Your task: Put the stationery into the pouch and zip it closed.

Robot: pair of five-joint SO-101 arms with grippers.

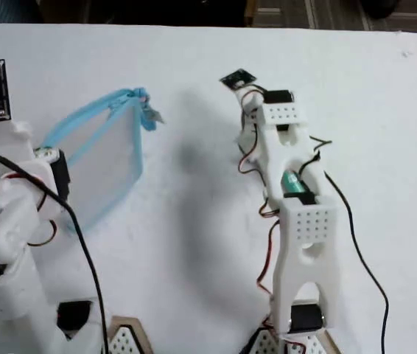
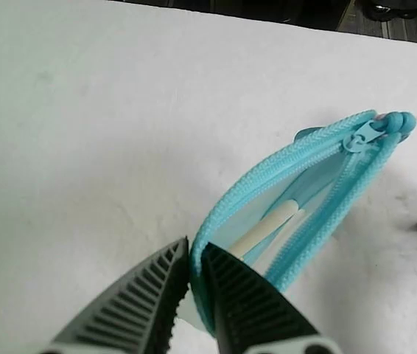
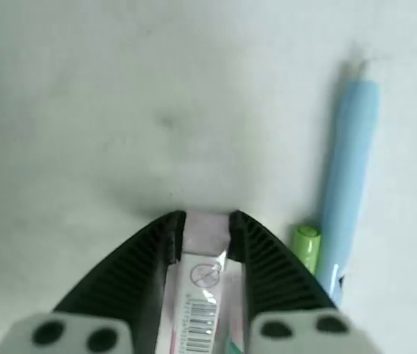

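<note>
my left gripper point(image 2: 192, 249) is pinched tight on the blue pouch point(image 2: 282, 168) rim, mouth open w/ a white stick point(image 2: 264, 230) inside. right gripper point(image 3: 207, 221) is clamped on a pink packet point(image 3: 202, 284), just beside the blue pen point(image 3: 348, 169) lying on the table point(image 3: 83, 88)

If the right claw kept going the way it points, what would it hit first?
Likely the bare table: the right gripper, shut on a pink-and-white packet, points at it. The blue pen lies off its line.
</note>
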